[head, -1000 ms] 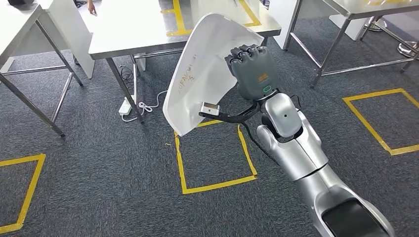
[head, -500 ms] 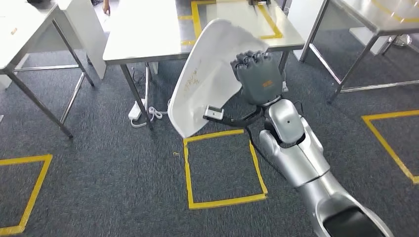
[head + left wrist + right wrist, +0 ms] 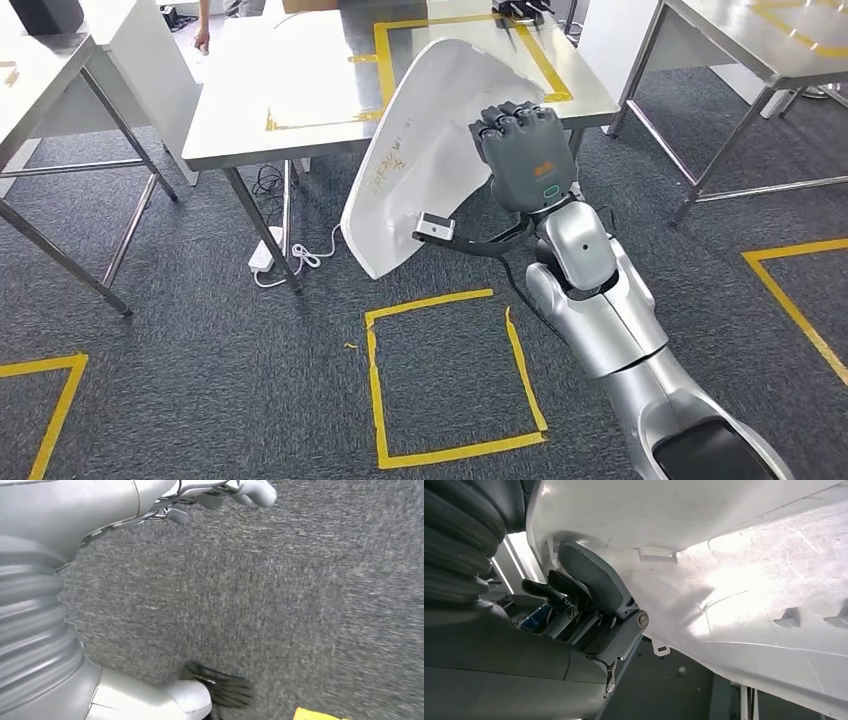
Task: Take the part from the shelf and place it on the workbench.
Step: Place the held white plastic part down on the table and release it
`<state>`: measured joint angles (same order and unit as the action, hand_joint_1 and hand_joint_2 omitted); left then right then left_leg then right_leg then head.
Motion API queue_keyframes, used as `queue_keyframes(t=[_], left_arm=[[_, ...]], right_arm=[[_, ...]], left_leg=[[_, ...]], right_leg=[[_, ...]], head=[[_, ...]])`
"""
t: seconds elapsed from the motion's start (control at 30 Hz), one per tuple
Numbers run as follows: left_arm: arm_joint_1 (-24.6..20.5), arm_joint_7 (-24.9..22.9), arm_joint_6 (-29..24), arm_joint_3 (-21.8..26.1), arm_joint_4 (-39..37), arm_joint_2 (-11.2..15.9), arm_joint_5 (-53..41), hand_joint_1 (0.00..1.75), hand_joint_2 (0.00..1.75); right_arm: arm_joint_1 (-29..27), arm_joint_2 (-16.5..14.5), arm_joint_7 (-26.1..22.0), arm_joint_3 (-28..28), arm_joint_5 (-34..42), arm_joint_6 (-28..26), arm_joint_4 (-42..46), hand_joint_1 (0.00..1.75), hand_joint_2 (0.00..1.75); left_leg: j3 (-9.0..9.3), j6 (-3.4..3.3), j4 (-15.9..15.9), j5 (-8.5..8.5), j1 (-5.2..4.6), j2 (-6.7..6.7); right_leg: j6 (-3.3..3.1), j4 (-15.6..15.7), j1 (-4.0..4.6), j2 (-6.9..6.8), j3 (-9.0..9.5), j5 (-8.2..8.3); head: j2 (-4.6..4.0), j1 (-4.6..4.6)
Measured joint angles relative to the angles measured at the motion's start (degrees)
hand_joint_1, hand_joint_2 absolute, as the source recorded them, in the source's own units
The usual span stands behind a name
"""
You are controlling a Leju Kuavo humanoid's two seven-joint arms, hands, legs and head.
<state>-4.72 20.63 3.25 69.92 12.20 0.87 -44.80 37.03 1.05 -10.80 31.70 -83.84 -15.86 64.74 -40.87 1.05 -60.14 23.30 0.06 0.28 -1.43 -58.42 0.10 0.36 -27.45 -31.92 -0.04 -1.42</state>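
Since the earlier frames our view has shifted forward, so the workbench [image 3: 300, 110] with its yellow tape outline now fills more of the upper centre of the head view. The big white part [image 3: 420, 150] sits at frame centre, tilted with its long axis running from lower left to upper right, its top edge overlapping the near edge of the workbench. Our right hand [image 3: 525, 150] grips its right edge; the left hand is open and empty.

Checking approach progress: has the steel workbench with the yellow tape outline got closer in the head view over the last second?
Yes. The steel workbench now shows more of its top and sits lower in frame; the camera advanced, as the yellow floor square also slid down.
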Motion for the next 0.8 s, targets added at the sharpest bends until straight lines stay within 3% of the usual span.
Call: queue_keyframes(t=[0.03, 0.1, 0.17, 0.2, 0.23, 0.3, 0.33, 0.37, 0.4, 0.5, 0.53, 0.57, 0.63, 0.7, 0.73, 0.8], left_arm=[[0.04, 0.03, -0.01, 0.00, 0.00, 0.05, -0.01, 0.00, 1.75], [-0.08, 0.12, -0.02, 0.00, 0.00, 0.08, -0.03, 0.00, 1.75], [-0.26, 0.19, -0.02, 0.00, 0.01, 0.11, -0.05, 0.00, 1.75], [-0.32, 0.20, -0.02, 0.00, 0.01, 0.14, -0.07, 0.00, 1.75], [-0.34, 0.20, -0.02, 0.00, 0.02, 0.15, -0.07, 0.00, 1.75], [-0.32, 0.20, -0.02, 0.00, 0.01, 0.16, -0.08, 0.00, 1.75], [-0.30, 0.20, -0.02, 0.00, 0.01, 0.15, -0.08, 0.00, 1.75], [-0.29, 0.20, -0.02, 0.00, 0.00, 0.15, -0.08, 0.00, 1.75], [-0.28, 0.20, -0.02, 0.00, 0.00, 0.15, -0.09, 0.00, 1.75], [-0.32, 0.20, -0.02, -0.01, -0.08, -0.07, -0.13, 0.00, 1.75], [-0.33, 0.20, -0.02, -0.02, -0.10, -0.16, -0.15, 0.00, 1.75], [-0.37, 0.20, -0.01, -0.02, -0.10, -0.21, -0.16, 0.00, 1.75], [-0.45, 0.22, 0.00, -0.02, -0.09, -0.28, -0.17, 0.00, 1.75], [-0.63, 0.29, 0.01, -0.02, -0.08, -0.31, -0.19, 0.00, 1.75], [-0.63, 0.33, 0.01, -0.02, -0.09, -0.31, -0.20, 0.00, 1.75], [-0.49, 0.35, 0.01, -0.02, -0.09, -0.30, -0.20, 0.00, 1.75]], right_arm=[[0.02, 0.01, -0.07, -0.10, 0.02, -0.10, -0.04, 1.75, 1.75], [0.21, -0.01, -0.15, -0.35, 0.09, -0.28, -0.06, 1.75, 1.75], [0.38, -0.01, -0.15, -0.54, 0.14, -0.39, -0.07, 1.75, 1.75], [0.37, -0.01, -0.15, -0.58, 0.14, -0.41, -0.08, 1.75, 1.75], [0.32, -0.01, -0.15, -0.61, 0.15, -0.41, -0.11, 1.75, 1.75], [0.19, 0.03, -0.15, -0.67, 0.15, -0.41, -0.25, 1.75, 1.75], [0.14, 0.05, -0.15, -0.70, 0.15, -0.40, -0.33, 1.75, 1.75], [0.10, 0.10, -0.15, -0.74, 0.15, -0.40, -0.42, 1.75, 1.75], [0.07, 0.15, -0.15, -0.79, 0.15, -0.40, -0.48, 1.75, 1.75], [-0.30, 0.48, -0.10, -0.98, 0.17, -0.47, -0.77, 1.75, 1.75], [-0.42, 0.58, -0.08, -1.10, 0.17, -0.51, -0.82, 1.75, 1.75], [-0.41, 0.63, -0.04, -1.22, 0.18, -0.57, -0.81, 1.75, 1.75], [-0.17, 0.54, -0.02, -1.41, 0.21, -0.69, -0.73, 1.75, 1.75], [-0.03, 0.44, -0.06, -1.45, 0.24, -0.76, -0.70, 1.75, 1.75], [-0.08, 0.44, -0.08, -1.46, 0.24, -0.75, -0.70, 1.75, 1.75], [-0.21, 0.43, -0.11, -1.45, 0.24, -0.74, -0.70, 1.75, 1.75]], left_leg=[[0.22, -0.34, 1.35, -2.42, -0.03, 0.05], [1.37, -1.08, 1.69, -2.29, 0.04, -0.16], [2.75, -1.82, 1.84, -1.34, 0.13, -0.37], [3.46, -2.07, 1.88, -0.69, 0.14, -0.48], [4.19, -2.25, 1.88, 0.06, 0.11, -0.57], [6.02, -2.37, 1.88, 1.77, 0.05, -0.87], [7.11, -2.37, 1.88, 2.69, 0.00, -1.05], [8.31, -2.31, 1.88, 3.65, -0.07, -1.21], [9.51, -2.25, 1.89, 4.61, -0.16, -1.32], [11.90, -1.79, 1.85, 7.46, -0.39, -1.66], [12.56, -1.49, 1.73, 8.04, -0.42, -1.78], [13.04, -1.13, 1.45, 8.20, -0.46, -1.91], [12.15, -0.35, -1.55, 6.96, -0.44, -1.68], [8.05, 0.43, -8.00, 6.04, -0.32, -1.21], [5.63, 0.69, -11.36, 6.96, -0.22, -1.01], [1.44, 1.05, -15.22, 11.26, 0.02, -0.88]], right_leg=[[0.39, -0.20, 0.12, 0.06, 0.60, -0.54], [1.14, -1.97, 0.17, 0.05, 0.42, -0.01], [1.73, -7.60, 0.08, -0.02, -2.67, 1.90], [1.97, -11.05, 0.00, -0.05, -5.12, 1.83], [2.17, -14.03, -0.02, -0.06, -7.60, 0.59], [2.40, -16.71, -0.01, -0.07, -11.66, -4.35], [2.36, -16.15, 0.00, -0.07, -12.85, -6.29], [2.18, -14.33, 0.01, -0.07, -13.41, -6.80], [1.85, -11.40, 0.07, -0.07, -13.48, -5.14], [0.69, -1.79, 0.64, 0.01, -13.03, 7.79], [0.42, -0.30, 0.78, 0.11, -12.73, 10.37], [0.24, 0.06, 0.88, 0.18, -12.19, 10.61], [-0.37, 0.39, 0.62, 0.26, -10.71, 9.85], [-0.94, 0.57, 0.39, 0.20, -9.03, 8.63], [-1.09, 0.60, 0.34, 0.17, -8.16, 7.85], [-1.11, 0.61, 0.19, 0.21, -6.29, 6.20]], head=[[0.00, 0.02], [0.00, 0.14], [0.00, 0.26], [0.00, 0.32], [0.00, 0.34], [0.00, 0.43], [0.00, 0.47], [0.00, 0.51], [0.00, 0.53], [0.00, 0.44], [0.00, 0.39], [0.00, 0.38], [0.00, 0.39], [0.00, 0.34], [0.00, 0.31], [0.00, 0.31]])
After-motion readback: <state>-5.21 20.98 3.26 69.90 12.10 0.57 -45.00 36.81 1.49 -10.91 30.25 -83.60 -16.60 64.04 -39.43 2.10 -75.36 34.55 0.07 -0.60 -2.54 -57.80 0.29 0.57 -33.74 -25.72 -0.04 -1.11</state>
